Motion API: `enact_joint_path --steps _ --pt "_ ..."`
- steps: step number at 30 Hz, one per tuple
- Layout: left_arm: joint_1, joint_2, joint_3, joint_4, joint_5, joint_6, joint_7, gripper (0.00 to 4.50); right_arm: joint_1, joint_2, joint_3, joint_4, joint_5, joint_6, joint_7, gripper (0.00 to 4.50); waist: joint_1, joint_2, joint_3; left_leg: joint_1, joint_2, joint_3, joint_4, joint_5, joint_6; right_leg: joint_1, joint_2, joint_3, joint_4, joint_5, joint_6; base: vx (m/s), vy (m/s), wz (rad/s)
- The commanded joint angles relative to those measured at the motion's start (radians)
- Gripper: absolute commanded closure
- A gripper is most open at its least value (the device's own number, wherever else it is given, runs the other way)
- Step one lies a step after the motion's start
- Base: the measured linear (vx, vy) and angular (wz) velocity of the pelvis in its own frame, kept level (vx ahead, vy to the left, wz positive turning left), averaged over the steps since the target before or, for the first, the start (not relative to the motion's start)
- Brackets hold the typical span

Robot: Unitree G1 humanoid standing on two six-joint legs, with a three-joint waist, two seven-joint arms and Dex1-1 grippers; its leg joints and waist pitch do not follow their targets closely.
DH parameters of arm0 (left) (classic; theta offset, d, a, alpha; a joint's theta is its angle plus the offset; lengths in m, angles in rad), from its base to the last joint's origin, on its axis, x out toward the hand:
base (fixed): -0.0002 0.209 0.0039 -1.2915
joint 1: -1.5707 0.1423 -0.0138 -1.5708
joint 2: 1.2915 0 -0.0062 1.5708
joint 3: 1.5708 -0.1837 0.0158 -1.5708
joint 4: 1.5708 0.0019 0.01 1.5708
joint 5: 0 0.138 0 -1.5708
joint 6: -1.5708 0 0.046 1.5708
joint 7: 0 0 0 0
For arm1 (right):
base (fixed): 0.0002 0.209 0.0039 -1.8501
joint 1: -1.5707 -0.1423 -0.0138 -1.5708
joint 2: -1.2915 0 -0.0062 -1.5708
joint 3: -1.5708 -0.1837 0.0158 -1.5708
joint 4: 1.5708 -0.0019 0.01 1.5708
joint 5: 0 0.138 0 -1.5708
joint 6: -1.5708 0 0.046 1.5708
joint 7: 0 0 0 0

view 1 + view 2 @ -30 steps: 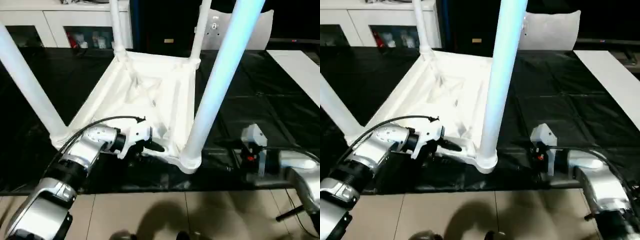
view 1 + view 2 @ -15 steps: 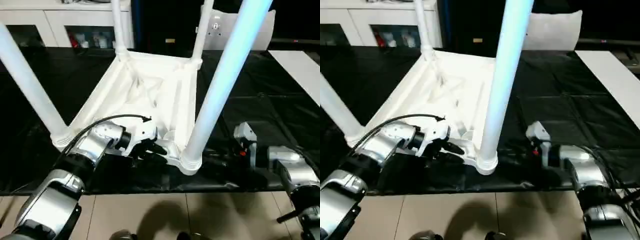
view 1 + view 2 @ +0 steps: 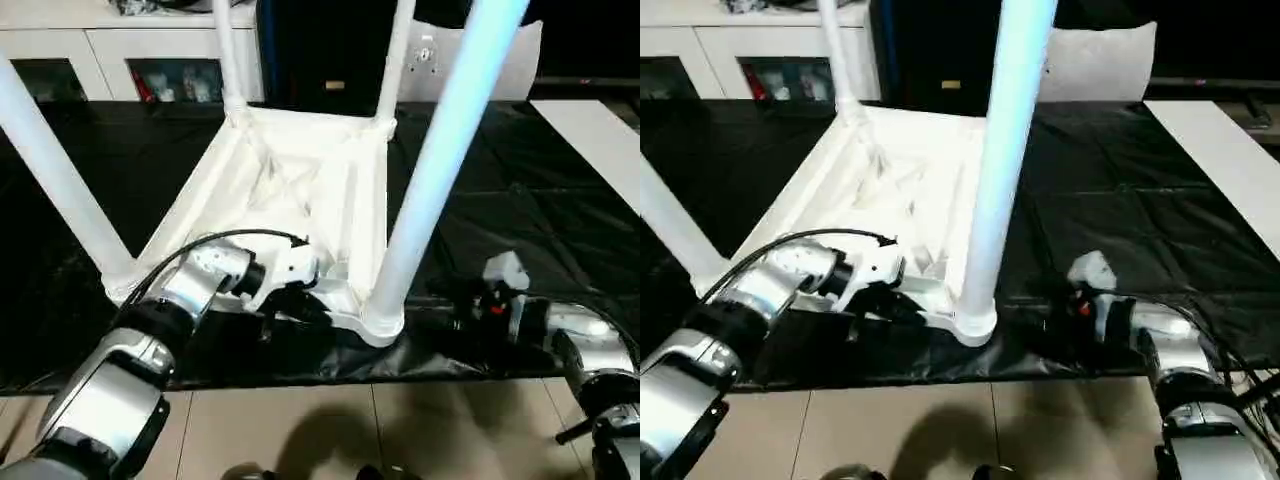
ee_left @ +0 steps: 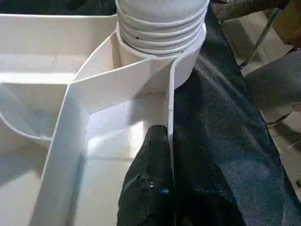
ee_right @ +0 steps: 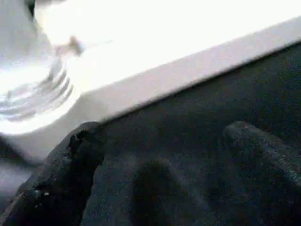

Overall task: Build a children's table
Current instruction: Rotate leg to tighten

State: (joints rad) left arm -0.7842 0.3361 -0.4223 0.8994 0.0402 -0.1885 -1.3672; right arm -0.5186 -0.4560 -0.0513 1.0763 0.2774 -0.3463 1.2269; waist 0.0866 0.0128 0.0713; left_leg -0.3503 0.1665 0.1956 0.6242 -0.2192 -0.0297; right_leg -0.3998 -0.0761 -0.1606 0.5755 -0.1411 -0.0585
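The table (image 3: 300, 190) lay upside down at frame centre on a black sheet (image 3: 520, 210), its legs pointing up, the nearest leg (image 3: 440, 150) rising from the near corner socket (image 4: 160, 33). The left gripper (image 4: 162, 155), at lower centre-left, was closed on the table's thin near rim beside that socket. The right gripper (image 3: 455, 305), lower right, stood wide open over the sheet, holding nothing.

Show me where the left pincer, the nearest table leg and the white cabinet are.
left pincer (image 4: 167, 141): left wrist view, fingertips at the table's rim wall.
nearest table leg (image 3: 430, 175): left eye view, mid shaft.
white cabinet (image 3: 100, 45): left eye view, front frame.
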Motion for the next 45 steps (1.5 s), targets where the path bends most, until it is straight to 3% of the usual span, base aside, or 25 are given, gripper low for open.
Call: enact_joint_path --steps 1,2,3,4,5,6,7,8,9,10,11,13,15,19,21,25,26,27,30,32,37,38,40,45 --pt "-0.007 0.011 0.006 0.025 0.027 0.007 0.039 4.44 0.032 -0.029 -0.051 -0.306 0.112 0.149 -0.053 0.0 0.005 -0.008 -0.084 0.003 0.074 -0.034 -0.067 -0.143 0.1 0.063 -0.102 0.065 -0.093 -0.467 -0.084 0.0 0.0 0.0" --pt "-0.005 0.007 0.027 0.027 0.015 0.04 0.069 4.44 0.078 -0.083 -0.078 -0.791 0.24 0.453 -0.153 0.0 0.01 -0.012 -0.08 0.005 0.075 -0.037 -0.072 -0.137 0.112 0.066 -0.09 0.066 -0.095 -0.452 -0.063 0.0 0.0 0.0" --pt "-0.006 0.005 0.033 0.03 0.013 0.05 0.078 4.44 0.083 -0.096 -0.084 -0.89 0.269 0.518 -0.174 0.0 0.015 -0.022 -0.083 0.009 0.091 -0.054 -0.081 -0.101 0.12 0.075 -0.088 0.074 -0.073 -0.373 -0.042 0.0 0.0 0.0" --pt "-0.005 0.006 0.036 0.03 0.015 0.055 0.09 4.44 0.073 -0.102 -0.088 -0.9 0.282 0.533 -0.178 0.0 0.008 -0.025 -0.086 -0.002 0.088 -0.052 -0.079 -0.082 0.124 0.075 -0.097 0.076 -0.064 -0.362 -0.032 0.0 0.0 0.0" --pt "-0.004 0.006 0.038 0.03 0.017 0.055 0.096 4.44 0.067 -0.104 -0.09 -0.897 0.287 0.535 -0.175 0.0 0.009 -0.018 -0.082 0.003 0.076 -0.043 -0.074 -0.102 0.114 0.064 -0.097 0.073 -0.076 -0.422 -0.019 0.0 0.0 0.0" --pt "-0.003 0.01 0.045 0.033 0.019 0.07 0.122 4.44 0.049 -0.105 -0.098 -0.888 0.293 0.544 -0.19 0.0 0.011 -0.012 -0.08 0.006 0.048 -0.024 -0.061 -0.112 0.091 0.058 -0.098 0.067 -0.102 -0.551 0.017 0.0 0.0 0.0" --pt "-0.001 0.013 0.05 0.035 0.021 0.072 0.139 4.44 0.036 -0.104 -0.104 -0.882 0.299 0.552 -0.203 0.0 0.013 -0.009 -0.078 0.007 0.041 -0.022 -0.06 -0.11 0.085 0.055 -0.099 0.066 -0.114 -0.598 0.034 0.0 0.0 0.0" --pt "0.002 0.017 0.059 0.039 0.021 0.078 0.164 4.44 0.017 -0.102 -0.113 -0.871 0.301 0.561 -0.225 0.0 0.012 -0.007 -0.075 0.012 0.041 -0.023 -0.063 -0.125 0.075 0.048 -0.093 0.059 -0.132 -0.648 0.057 0.0 0.0 0.0" --pt "0.006 0.02 0.074 0.046 0.022 0.083 0.193 4.44 -0.016 -0.093 -0.129 -0.846 0.315 0.563 -0.254 0.0 0.003 -0.006 -0.075 0.018 0.052 -0.03 -0.068 -0.163 0.061 0.048 -0.087 0.045 -0.139 -0.649 0.064 0.0 0.0 0.0" --pt "0.011 0.022 0.078 0.045 0.022 0.085 0.198 4.44 -0.023 -0.09 -0.136 -0.852 0.331 0.575 -0.267 0.0 -0.003 -0.012 -0.086 0.017 0.062 -0.037 -0.072 -0.177 0.053 0.06 -0.09 0.038 -0.136 -0.595 0.059 0.0 0.0 0.0" --pt "0.016 0.025 0.08 0.041 0.022 0.089 0.198 4.44 -0.027 -0.087 -0.142 -0.861 0.347 0.585 -0.276 0.0 -0.009 -0.009 -0.092 0.006 0.077 -0.047 -0.077 -0.169 0.057 0.07 -0.093 0.035 -0.123 -0.505 0.039 0.0 0.0 0.0" --pt "0.027 0.031 0.083 0.028 0.023 0.107 0.2 4.44 -0.012 -0.085 -0.161 -0.934 0.397 0.662 -0.315 0.0 -0.012 -0.008 -0.093 0.006 0.085 -0.05 -0.08 -0.172 0.06 0.071 -0.099 0.035 -0.118 -0.453 0.024 0.0 0.0 0.0" --pt "0.04 0.037 0.085 0.011 0.025 0.119 0.207 4.44 0.015 -0.095 -0.175 -1.03 0.419 0.75 -0.362 0.0 -0.017 -0.01 -0.088 0.013 0.075 -0.043 -0.08 -0.17 0.053 0.067 -0.102 0.047 -0.115 -0.444 -0.004 0.0 0.0 0.0" --pt "0.064 0.05 0.083 -0.018 0.024 0.119 0.205 4.44 0.055 -0.134 -0.137 -1.064 0.396 0.767 -0.3 0.0 -0.013 -0.011 -0.088 0.02 0.069 -0.034 -0.078 -0.159 0.064 0.061 -0.104 0.051 -0.118 -0.468 0.001 0.0 0.0 0.0" --pt "0.093 0.053 0.086 -0.063 0.007 0.091 0.163 4.44 0.122 -0.2 -0.049 -1.095 0.34 0.77 -0.207 0.0 -0.009 -0.014 -0.088 0.014 0.077 -0.038 -0.081 -0.142 0.074 0.064 -0.104 0.053 -0.112 -0.44 -0.001 0.0 0.0 0.0" --pt "0.116 0.062 0.072 -0.107 0.013 0.046 0.13 4.44 0.175 -0.236 0.033 -1.131 0.292 0.787 -0.165 0.0 0.0 -0.015 -0.091 0.001 0.078 -0.041 -0.08 -0.096 0.092 0.071 -0.106 0.057 -0.096 -0.371 -0.014 0.0 0.0 0.0" --pt "0.117 0.063 0.071 -0.109 0.014 0.043 0.129 4.44 0.175 -0.235 0.036 -1.13 0.289 0.787 -0.167 0.0 0.001 -0.015 -0.092 0.001 0.079 -0.04 -0.08 -0.093 0.094 0.071 -0.107 0.057 -0.095 -0.364 -0.016 0.0 0.0 0.0" --pt "0.132 0.07 0.06 -0.147 0.015 0.0 0.105 4.44 0.161 -0.212 0.082 -1.105 0.23 0.772 -0.2 0.0 0.002 -0.013 -0.092 0.002 0.079 -0.041 -0.08 -0.091 0.092 0.069 -0.107 0.057 -0.094 -0.361 -0.019 0.0 0.0 0.0" --pt "0.14 0.073 0.052 -0.175 0.013 -0.003 0.089 4.44 0.148 -0.193 0.11 -1.08 0.212 0.763 -0.198 0.0 0.003 -0.014 -0.088 0.008 0.081 -0.037 -0.083 -0.098 0.081 0.063 -0.107 0.06 -0.098 -0.38 -0.027 0.0 0.0 0.0" --pt "0.156 0.084 0.033 -0.228 0.015 0.0 0.056 4.44 0.133 -0.173 0.163 -1.039 0.166 0.717 -0.177 0.0 0.009 -0.01 -0.088 0.011 0.087 -0.039 -0.084 -0.105 0.072 0.06 -0.111 0.062 -0.094 -0.374 -0.039 0.0 0.0 0.0" --pt "0.169 0.088 0.016 -0.283 0.008 0.003 0.008 4.44 0.108 -0.135 0.229 -0.982 0.127 0.664 -0.113 0.0 0.016 -0.012 -0.086 0.011 0.094 -0.039 -0.087 -0.1 0.072 0.061 -0.114 0.069 -0.084 -0.328 -0.064 0.0 0.0 0.0" --pt "0.168 0.086 0.016 -0.289 0.006 -0.001 0.004 4.5 0.104 -0.129 0.237 -0.972 0.124 0.659 -0.1 0.3 0.018 -0.012 -0.086 0.012 0.093 -0.038 -0.086 -0.101 0.072 0.06 -0.115 0.07 -0.083 -0.326 -0.067 0.0 0.0 0.0" --pt "0.166 0.08 0.011 -0.304 -0.001 -0.001 -0.01 4.5 0.094 -0.118 0.258 -0.946 0.126 0.658 -0.053 0.3 0.022 -0.013 -0.084 0.011 0.094 -0.036 -0.087 -0.101 0.075 0.061 -0.116 0.072 -0.083 -0.322 -0.072 0.0 0.0 0.0" --pt "0.169 0.079 0.003 -0.328 0.001 0.007 -0.021 4.5 0.071 -0.102 0.29 -0.879 0.118 0.633 0.011 0.79 0.024 -0.016 -0.081 0.012 0.093 -0.036 -0.087 -0.106 0.07 0.061 -0.116 0.072 -0.084 -0.34 -0.068 0.0 0.0 0.0"
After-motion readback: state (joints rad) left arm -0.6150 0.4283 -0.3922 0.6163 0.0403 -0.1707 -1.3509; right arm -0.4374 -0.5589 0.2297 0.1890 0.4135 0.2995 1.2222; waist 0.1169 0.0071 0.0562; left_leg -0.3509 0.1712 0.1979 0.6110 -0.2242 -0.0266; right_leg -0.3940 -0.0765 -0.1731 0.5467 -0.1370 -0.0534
